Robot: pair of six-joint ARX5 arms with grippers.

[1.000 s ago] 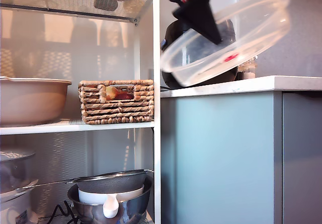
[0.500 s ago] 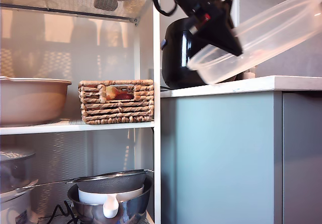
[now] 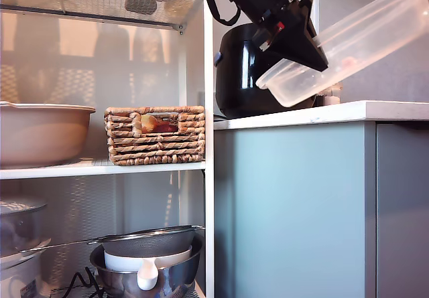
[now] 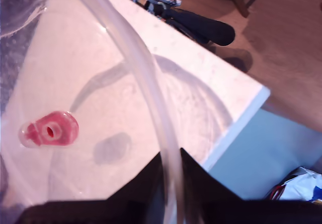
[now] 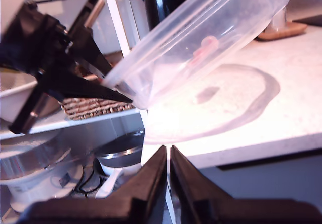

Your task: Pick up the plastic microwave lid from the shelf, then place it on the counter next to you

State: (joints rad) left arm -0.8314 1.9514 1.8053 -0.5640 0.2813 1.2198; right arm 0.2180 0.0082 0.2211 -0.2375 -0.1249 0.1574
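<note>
The plastic microwave lid [image 3: 362,37] is a clear dome with a small red mark [image 4: 50,130]. It hangs tilted above the counter [image 3: 335,112], its high side toward the exterior view's right. My first gripper [image 3: 311,59] reaches down from the top of the exterior view and is shut on the lid's rim [image 4: 151,88], one finger on each side of the wall. My second gripper [image 5: 167,151] is shut on nothing, low beside the counter edge [image 5: 282,133], looking up at the lid [image 5: 201,38] and the first gripper [image 5: 121,95]. The shelf [image 3: 208,144] stands at the exterior view's left.
A black cooker [image 3: 238,70] sits on the counter just behind the lid's low edge. On the shelf are a beige bowl [image 3: 40,134], a wicker basket [image 3: 155,135] and, lower down, a steel bowl with a strainer [image 3: 147,264]. The pale blue-grey cabinet front [image 3: 288,211] lies below the counter.
The first gripper has carried the lid toward the exterior view's right, over the counter, and tilted it steeper. The black cooker behind it now shows.
</note>
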